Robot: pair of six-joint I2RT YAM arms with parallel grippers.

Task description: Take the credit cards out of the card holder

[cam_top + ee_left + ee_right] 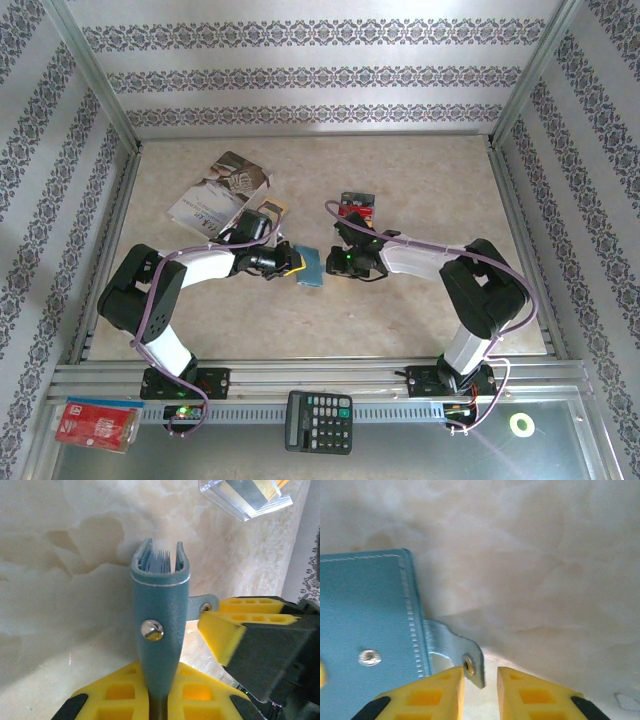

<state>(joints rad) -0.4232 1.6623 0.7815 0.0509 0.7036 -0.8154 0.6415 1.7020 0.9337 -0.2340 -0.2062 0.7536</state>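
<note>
The small blue bifold card holder (160,605) is held on edge over the middle of the table. It is folded shut, with one end clenched in the left gripper (157,694) and its mouth pointing away. It looks light and soft, with a grained skin likely to flex or twist under a pull, so the body is the place to hold it. The short snap strap (465,655) on its right side is the natural part to tug. The right gripper (480,680) hovers just beside that strap, jaws parted on nothing. Thin pale-blue layered edges show inside the mouth, but I cannot tell whether cards sit among them. Thin red and black credit cards (357,207), probably stiff and slippery, lie on the beige marbled table (420,320) just beyond the right gripper.
</note>
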